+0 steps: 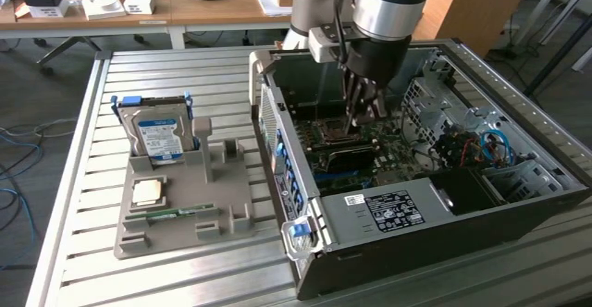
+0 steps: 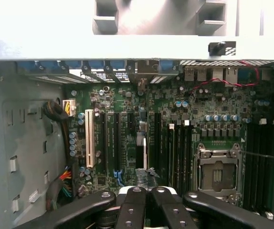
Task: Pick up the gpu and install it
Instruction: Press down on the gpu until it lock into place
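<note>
While I reach down into the open computer case (image 1: 444,241), my gripper (image 1: 359,120) (image 2: 145,191) has its fingers (image 2: 132,200) pressed together, shut on nothing. In the exterior view, nothing hangs from my fingertips over the green motherboard (image 2: 175,119). At nine o'clock from the case sits the grey tray (image 1: 222,210) with the hard drive (image 1: 157,137) standing in it.
</note>
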Robot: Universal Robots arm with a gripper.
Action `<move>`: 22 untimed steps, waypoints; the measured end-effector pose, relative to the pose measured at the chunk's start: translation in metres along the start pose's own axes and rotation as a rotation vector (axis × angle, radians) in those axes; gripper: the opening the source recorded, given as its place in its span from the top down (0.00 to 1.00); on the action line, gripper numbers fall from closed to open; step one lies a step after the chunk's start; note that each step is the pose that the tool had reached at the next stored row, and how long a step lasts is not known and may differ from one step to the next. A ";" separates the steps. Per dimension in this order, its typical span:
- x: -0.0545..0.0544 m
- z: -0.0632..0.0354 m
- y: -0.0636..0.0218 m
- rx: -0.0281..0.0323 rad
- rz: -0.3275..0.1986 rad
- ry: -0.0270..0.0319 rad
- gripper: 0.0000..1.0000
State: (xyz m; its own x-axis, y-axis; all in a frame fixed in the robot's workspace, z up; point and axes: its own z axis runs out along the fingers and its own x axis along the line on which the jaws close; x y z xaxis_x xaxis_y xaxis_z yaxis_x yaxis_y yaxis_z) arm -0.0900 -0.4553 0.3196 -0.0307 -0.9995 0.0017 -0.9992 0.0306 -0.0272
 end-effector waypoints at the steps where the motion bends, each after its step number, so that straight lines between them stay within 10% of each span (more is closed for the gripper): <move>1: 0.000 0.0018 0.0000 0.0001 0.000 -0.0001 0.89; 22: -0.002 0.0301 0.0009 0.0001 0.000 -0.0014 0.89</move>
State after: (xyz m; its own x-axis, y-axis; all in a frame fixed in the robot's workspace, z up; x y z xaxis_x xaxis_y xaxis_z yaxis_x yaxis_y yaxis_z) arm -0.0901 -0.4535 0.2894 -0.0307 -0.9995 0.0003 -0.9992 0.0307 -0.0273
